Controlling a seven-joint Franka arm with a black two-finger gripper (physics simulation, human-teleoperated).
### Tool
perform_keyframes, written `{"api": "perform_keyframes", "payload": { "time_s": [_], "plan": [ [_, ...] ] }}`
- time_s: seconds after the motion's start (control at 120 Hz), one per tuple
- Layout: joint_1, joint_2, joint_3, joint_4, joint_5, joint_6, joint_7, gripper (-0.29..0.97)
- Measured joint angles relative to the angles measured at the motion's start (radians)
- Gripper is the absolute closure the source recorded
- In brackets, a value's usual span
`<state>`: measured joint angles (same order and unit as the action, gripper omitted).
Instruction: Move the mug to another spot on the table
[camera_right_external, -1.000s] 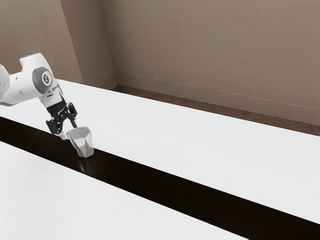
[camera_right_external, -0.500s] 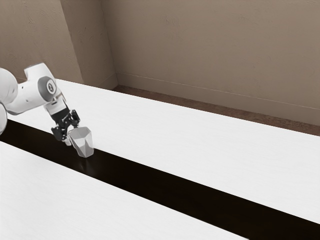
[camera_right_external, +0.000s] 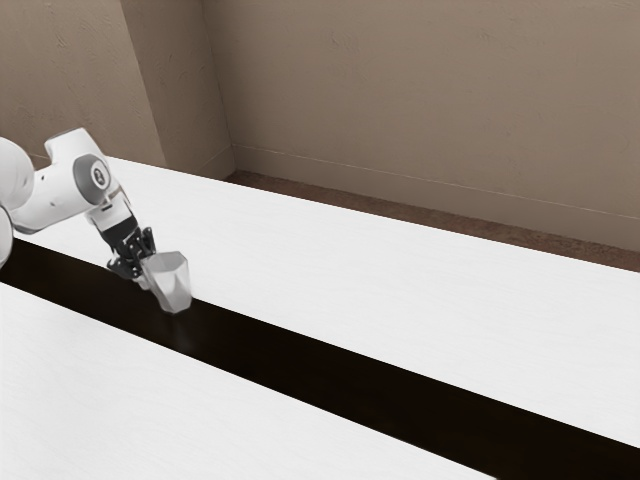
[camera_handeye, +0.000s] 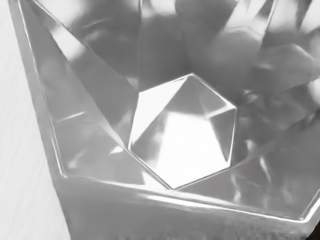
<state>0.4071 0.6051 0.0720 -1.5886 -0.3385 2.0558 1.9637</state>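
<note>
The mug (camera_right_external: 172, 281) is a grey faceted cup standing upright at the far edge of a black strip on the white table (camera_right_external: 400, 280), near the exterior view's left. My gripper (camera_right_external: 141, 264) reaches down at the mug's left rim and is shut on the mug's wall. In the wrist view I look straight into the mug (camera_handeye: 182, 130), with its six-sided bottom just under my hand and a sliver of white table (camera_handeye: 17, 175) beside it.
A wide black strip (camera_right_external: 350, 375) runs across the table from the left toward the lower right. White surface spreads on both sides of it. A beige wall (camera_right_external: 420, 90) stands behind the table's far edge.
My hand has come down onto the mug's left rim and the fingers have drawn together on it. The mug has shifted slightly toward the exterior view's right and stands straighter.
</note>
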Motion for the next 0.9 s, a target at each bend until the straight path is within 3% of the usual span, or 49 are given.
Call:
{"api": "perform_keyframes", "payload": {
  "time_s": [0.333,0.583,0.9],
  "plan": [
    [0.001,-0.062,-0.023,-0.015,-0.050,-0.099,-0.004,0.70],
    [-0.009,-0.136,-0.087,-0.059,-0.080,-0.175,0.002,0.74],
    [-0.091,-0.129,-0.125,-0.065,-0.107,-0.187,0.011,0.75]
  ]
}}
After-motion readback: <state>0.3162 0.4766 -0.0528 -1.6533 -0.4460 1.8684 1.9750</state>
